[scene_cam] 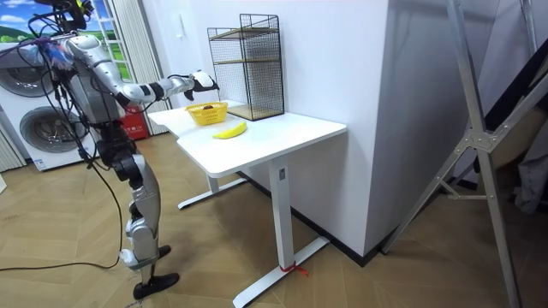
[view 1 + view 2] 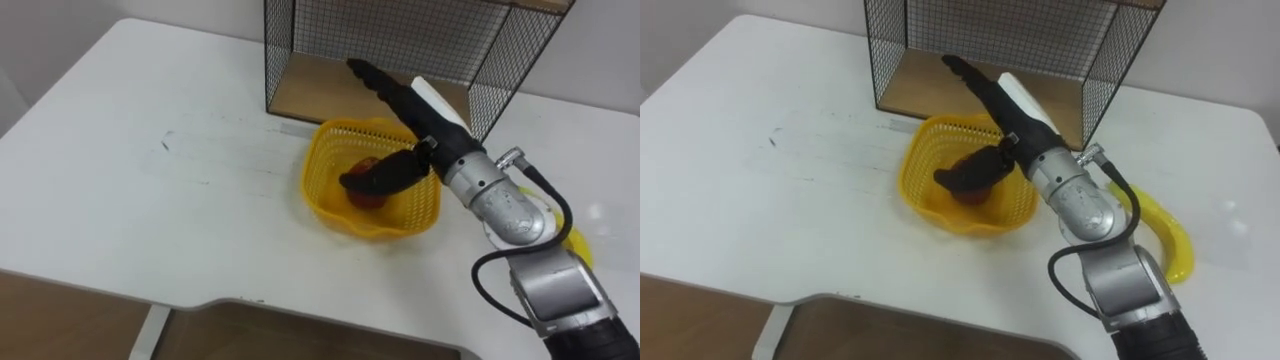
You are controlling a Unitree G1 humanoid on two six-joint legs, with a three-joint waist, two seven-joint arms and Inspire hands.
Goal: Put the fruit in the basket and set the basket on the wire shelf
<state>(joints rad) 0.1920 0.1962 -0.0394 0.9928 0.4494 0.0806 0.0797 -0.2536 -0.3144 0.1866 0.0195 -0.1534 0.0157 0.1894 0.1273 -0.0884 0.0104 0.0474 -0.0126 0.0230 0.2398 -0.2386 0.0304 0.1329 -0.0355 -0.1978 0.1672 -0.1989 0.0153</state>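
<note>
Right hand outstretched over basket; thumb down twd red fruit.

Yellow mesh basket set upright on white table, just before black wire shelf with wooden floor, red fruit lying inside, curved yellow banana laid outside, near basket.

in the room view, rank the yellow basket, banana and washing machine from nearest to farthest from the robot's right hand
From the right hand:
1. yellow basket, just below the hand on the table.
2. banana, on the table past the basket, toward the room view's right.
3. washing machine, behind the robot at the room view's left.
</note>
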